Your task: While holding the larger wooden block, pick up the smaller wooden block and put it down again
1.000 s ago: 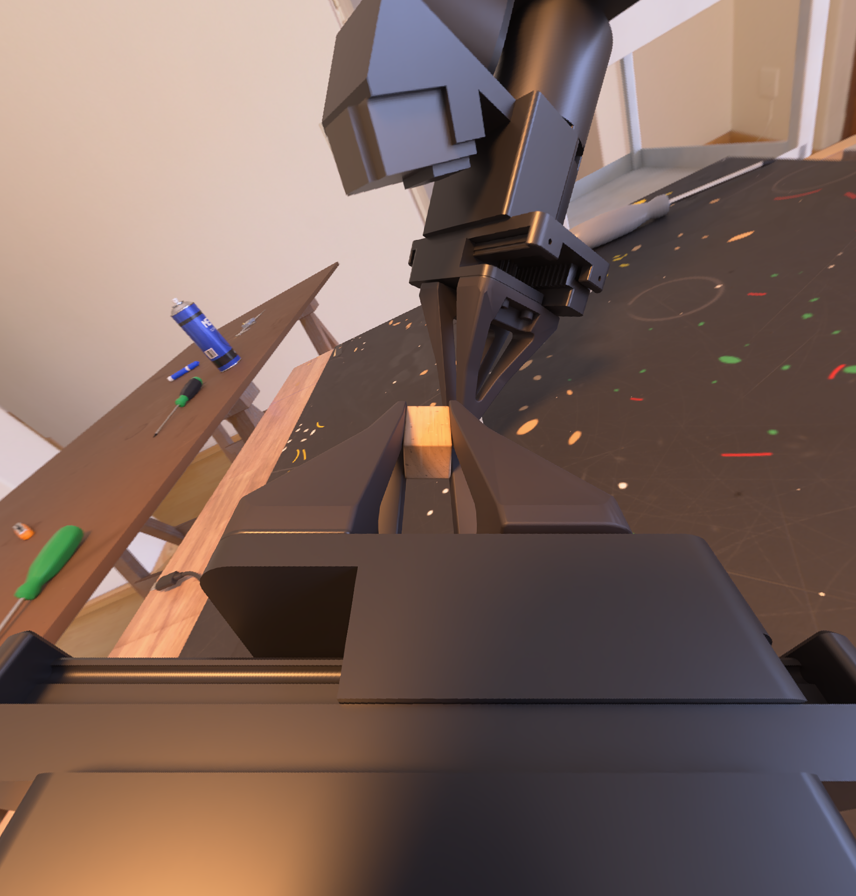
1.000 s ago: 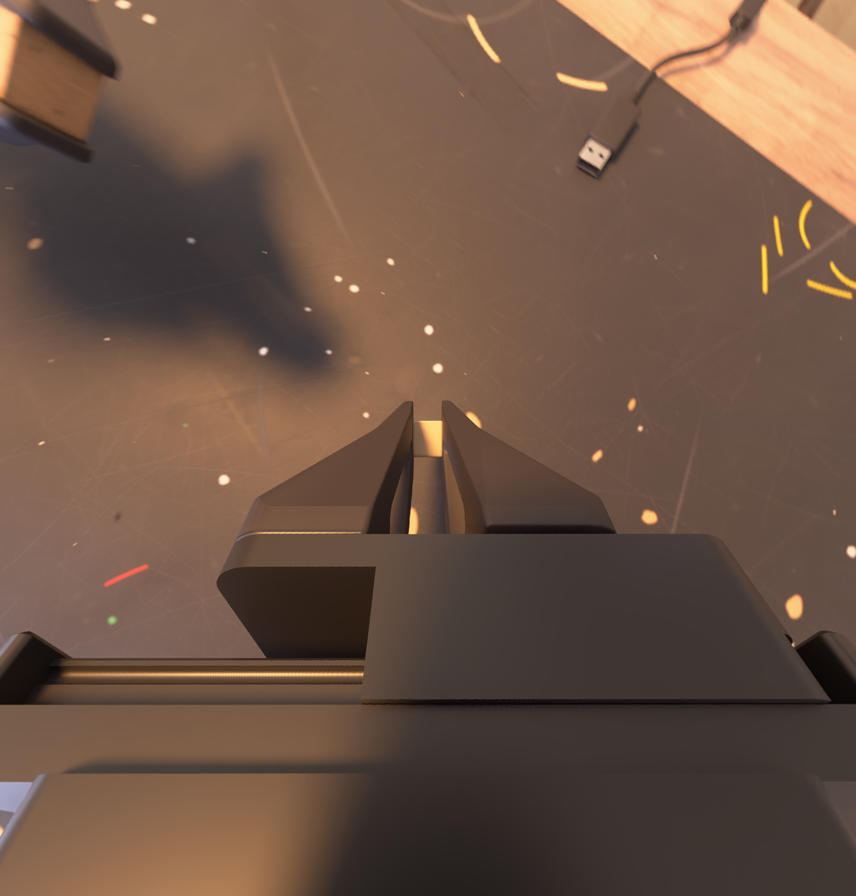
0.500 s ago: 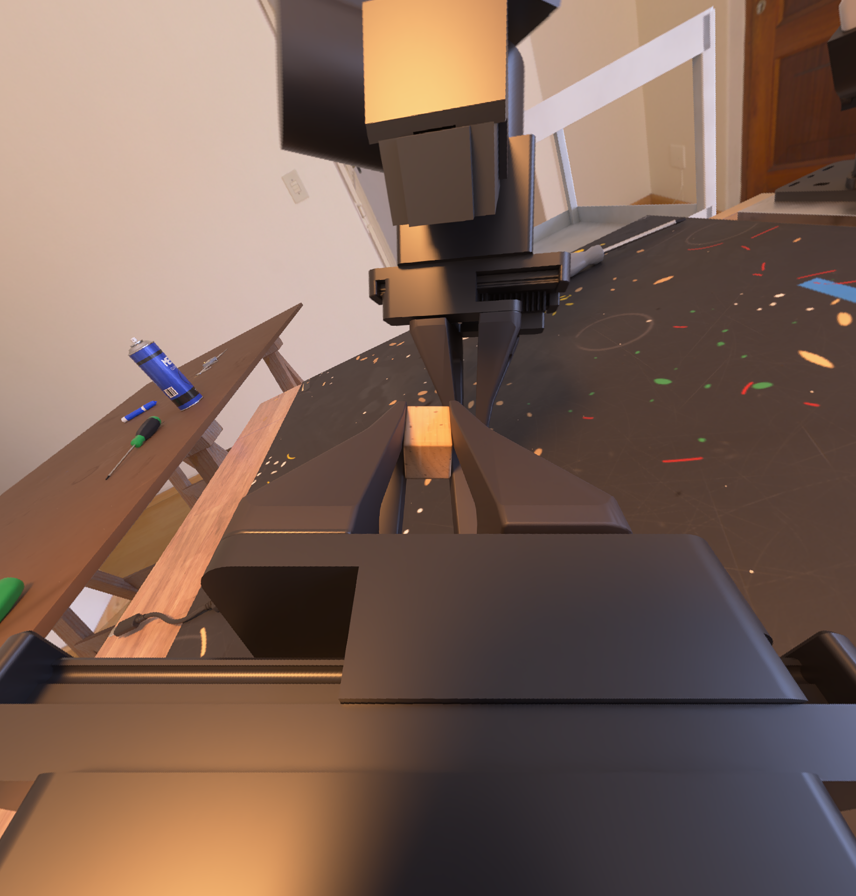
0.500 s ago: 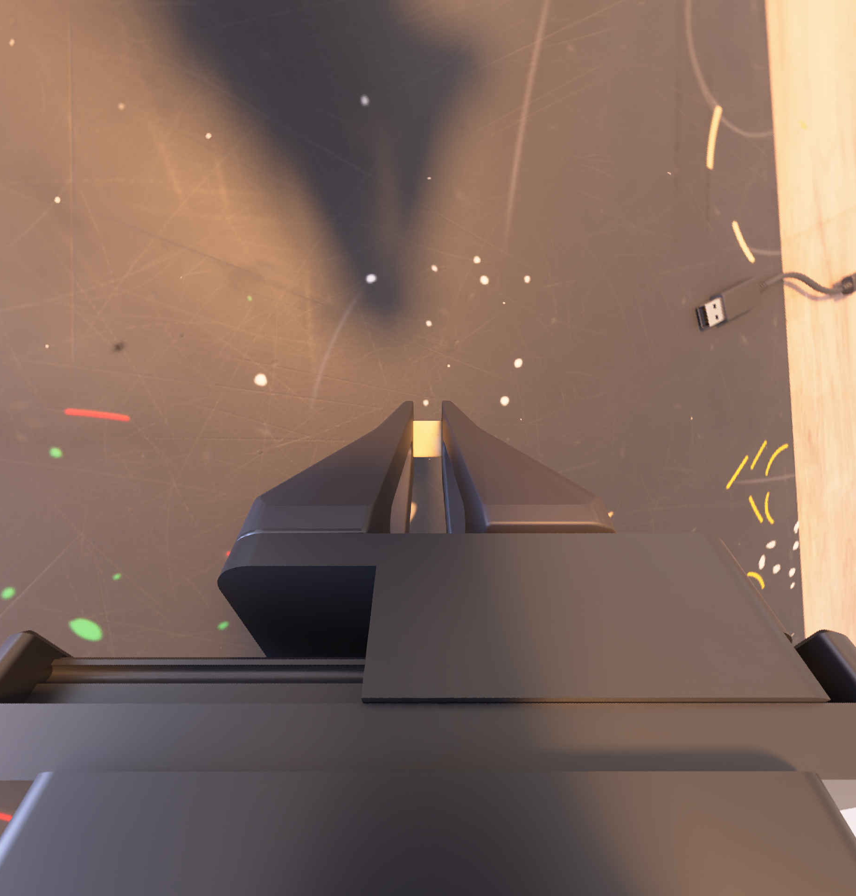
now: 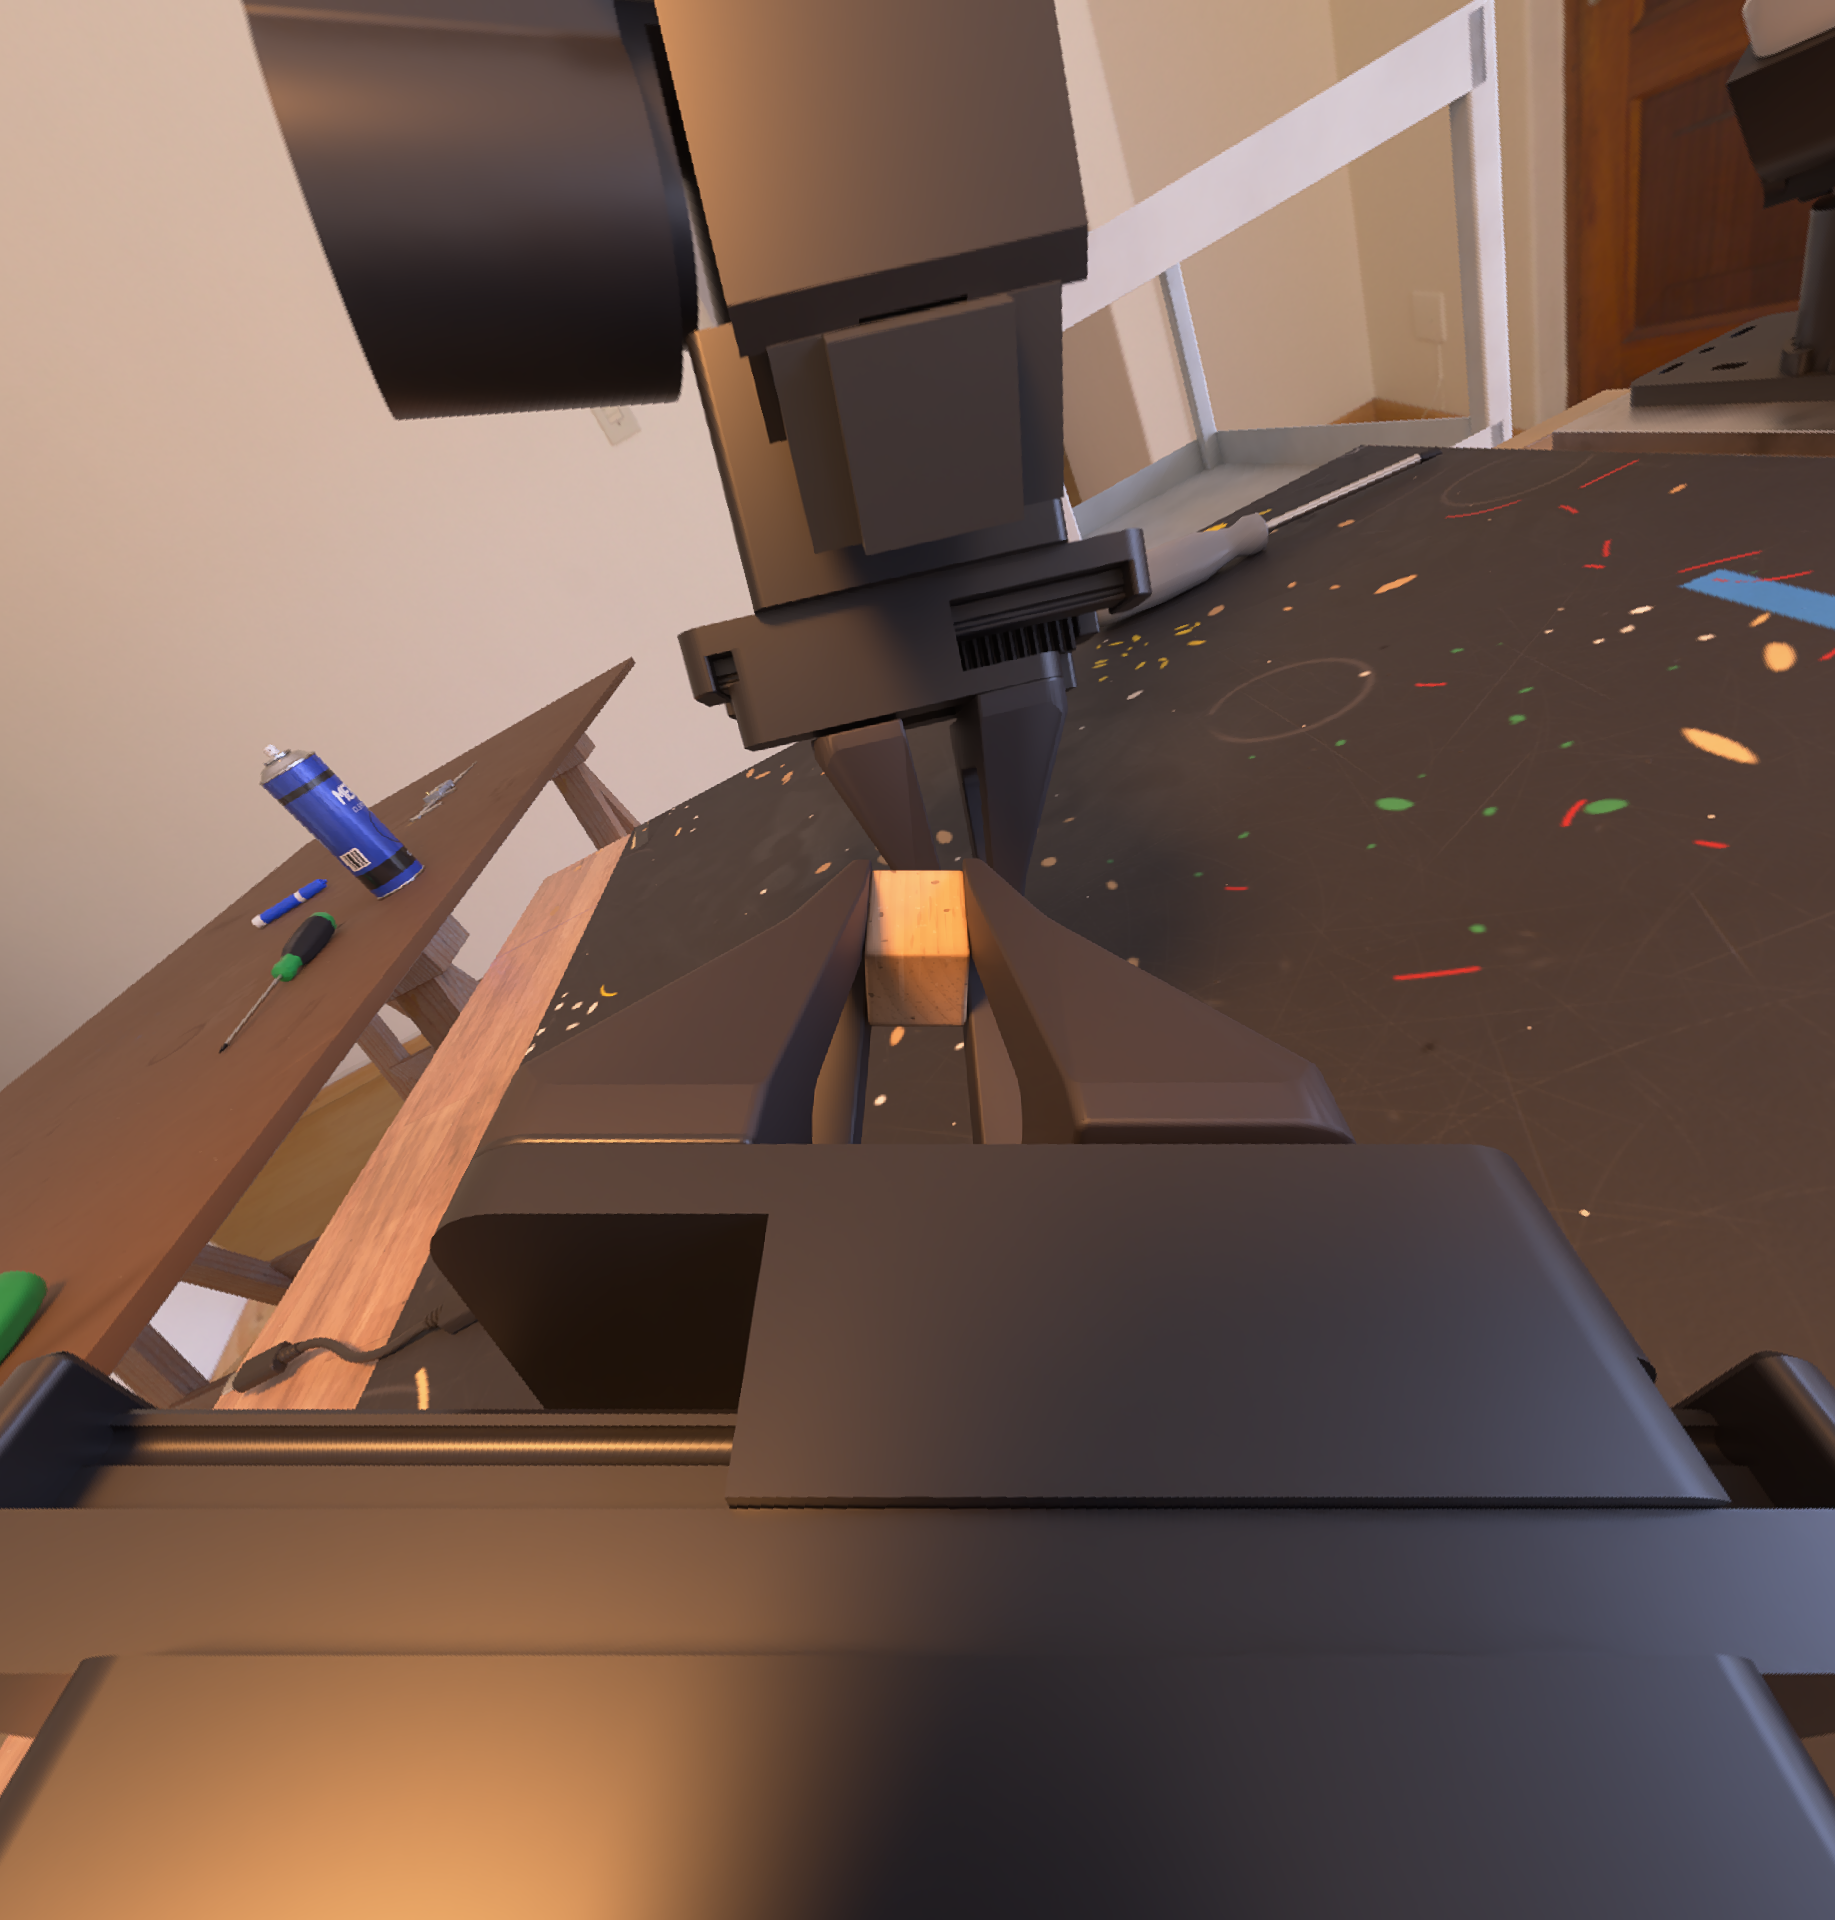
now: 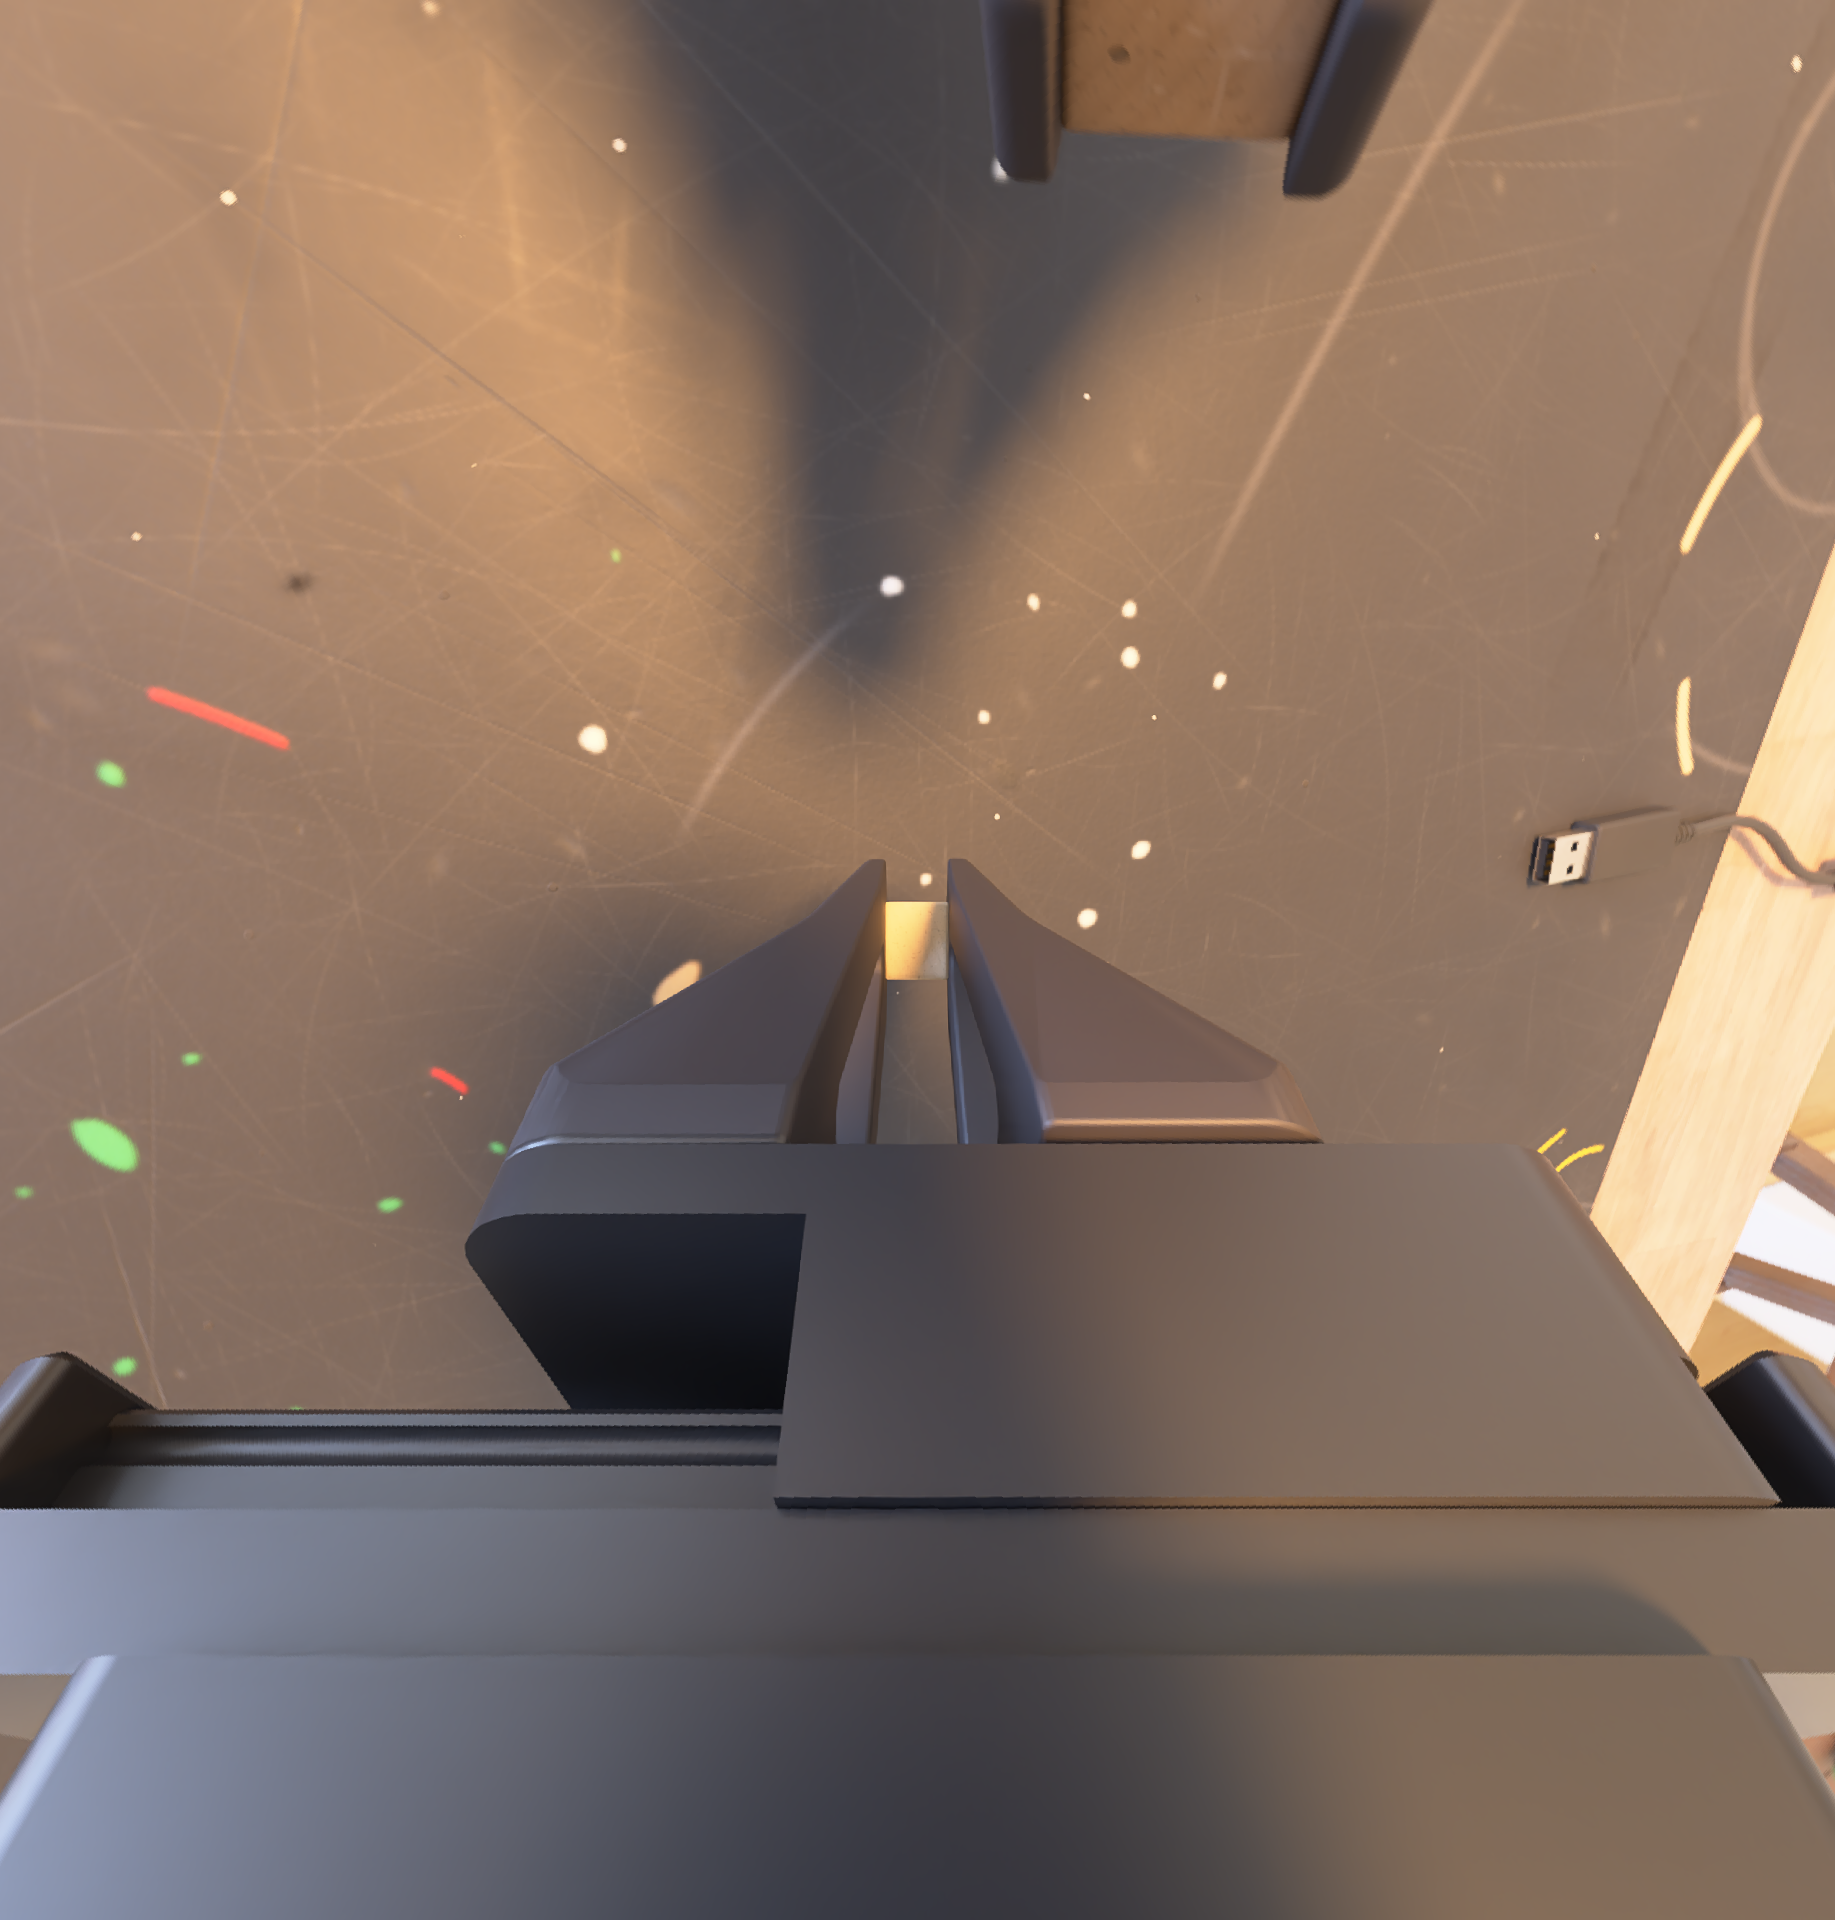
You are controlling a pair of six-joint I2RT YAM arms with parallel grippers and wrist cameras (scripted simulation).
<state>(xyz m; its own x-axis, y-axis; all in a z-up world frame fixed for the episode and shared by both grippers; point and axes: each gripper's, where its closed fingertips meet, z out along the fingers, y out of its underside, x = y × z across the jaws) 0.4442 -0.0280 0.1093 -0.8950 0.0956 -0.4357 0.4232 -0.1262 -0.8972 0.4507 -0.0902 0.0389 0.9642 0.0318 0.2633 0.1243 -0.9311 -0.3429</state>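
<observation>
In the left wrist view, my left gripper (image 5: 918, 873) is shut on the larger wooden block (image 5: 917, 940) and holds it above the dark speckled table (image 5: 1412, 935). Just beyond it my right gripper (image 5: 949, 821) points down at the table. In the right wrist view, my right gripper (image 6: 915, 868) is shut on the smaller wooden block (image 6: 913, 940) and looks straight down at the table (image 6: 477, 520), above it. The left gripper (image 6: 1171, 166) with the larger block (image 6: 1173, 73) shows at the top edge.
A USB cable (image 6: 1578, 857) lies by the table's light wooden edge strip (image 6: 1744, 935). A side bench (image 5: 113, 1122) holds a blue spray can (image 5: 336, 821), a blue marker (image 5: 289, 902) and a screwdriver (image 5: 295, 956). A grey-handled tool (image 5: 1204, 551) lies at the far edge.
The right wrist has turned over the table: the left gripper with the larger block went from top left, out of view, to top centre, and the USB plug moved right. Both grippers stay shut on their blocks.
</observation>
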